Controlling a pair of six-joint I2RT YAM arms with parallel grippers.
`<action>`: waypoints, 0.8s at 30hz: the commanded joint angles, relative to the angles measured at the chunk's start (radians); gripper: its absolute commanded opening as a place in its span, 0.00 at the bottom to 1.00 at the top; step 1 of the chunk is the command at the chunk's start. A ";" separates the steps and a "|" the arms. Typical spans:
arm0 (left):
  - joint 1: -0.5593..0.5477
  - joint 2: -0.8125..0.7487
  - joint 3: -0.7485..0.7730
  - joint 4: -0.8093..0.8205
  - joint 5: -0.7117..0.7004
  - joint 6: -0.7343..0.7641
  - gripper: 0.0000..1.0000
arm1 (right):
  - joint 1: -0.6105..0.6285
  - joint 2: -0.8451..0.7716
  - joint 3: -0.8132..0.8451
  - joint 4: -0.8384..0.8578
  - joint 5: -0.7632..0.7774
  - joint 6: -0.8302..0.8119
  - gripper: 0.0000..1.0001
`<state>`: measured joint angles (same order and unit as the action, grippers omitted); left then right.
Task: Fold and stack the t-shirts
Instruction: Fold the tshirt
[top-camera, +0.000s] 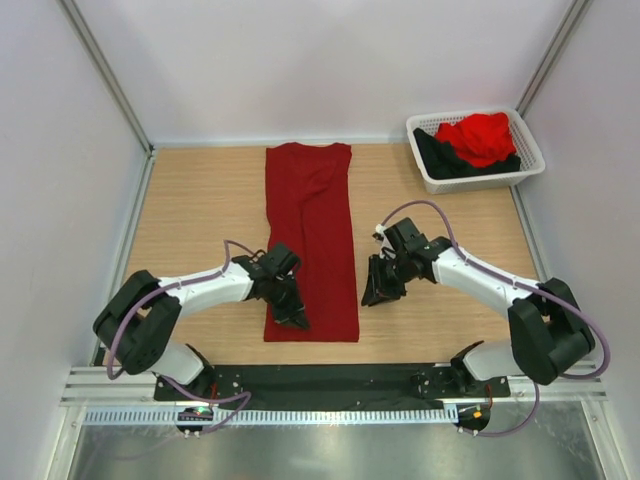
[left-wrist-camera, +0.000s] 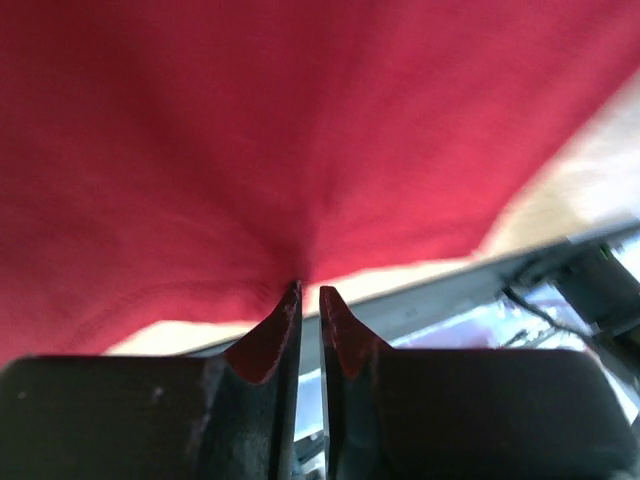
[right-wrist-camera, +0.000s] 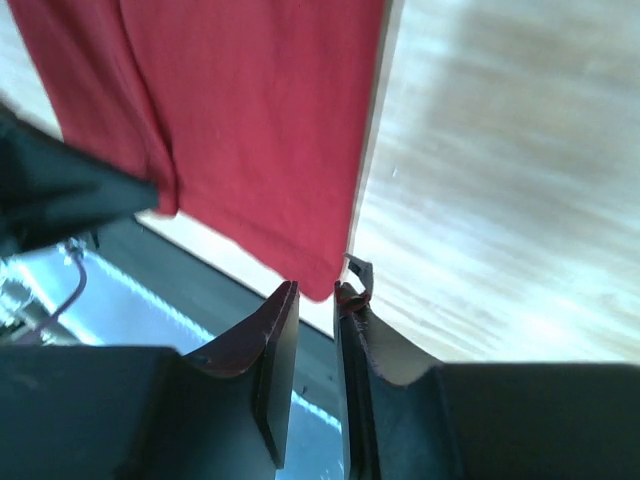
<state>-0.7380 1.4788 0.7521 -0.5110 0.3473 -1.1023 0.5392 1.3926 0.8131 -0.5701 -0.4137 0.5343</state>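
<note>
The dark crimson t-shirt lies on the table, folded lengthwise into a long strip. My left gripper sits around the middle of its near end. In the left wrist view the gripper is shut on the hem, and the cloth puckers at the tips. My right gripper is just right of the shirt's near right edge. In the right wrist view the gripper has its jaws a narrow gap apart and empty, with the shirt's corner just beyond the tips. A brighter red shirt and a black one lie bunched in the basket.
The white latticed basket stands at the far right corner of the wooden table. Grey walls close in the left, back and right sides. A black strip and metal rail run along the near edge.
</note>
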 joint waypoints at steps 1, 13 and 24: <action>-0.006 0.040 -0.057 0.032 -0.051 -0.054 0.12 | -0.001 -0.082 -0.052 0.062 -0.092 0.015 0.28; -0.038 -0.193 -0.053 -0.118 -0.157 -0.119 0.49 | -0.001 -0.124 -0.204 0.094 -0.166 0.029 0.43; -0.027 -0.327 -0.088 -0.426 -0.381 -0.179 0.58 | 0.036 -0.070 -0.314 0.302 -0.212 0.151 0.49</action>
<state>-0.7696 1.1252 0.7074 -0.8074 0.0803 -1.2499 0.5610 1.3170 0.5137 -0.3691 -0.5968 0.6315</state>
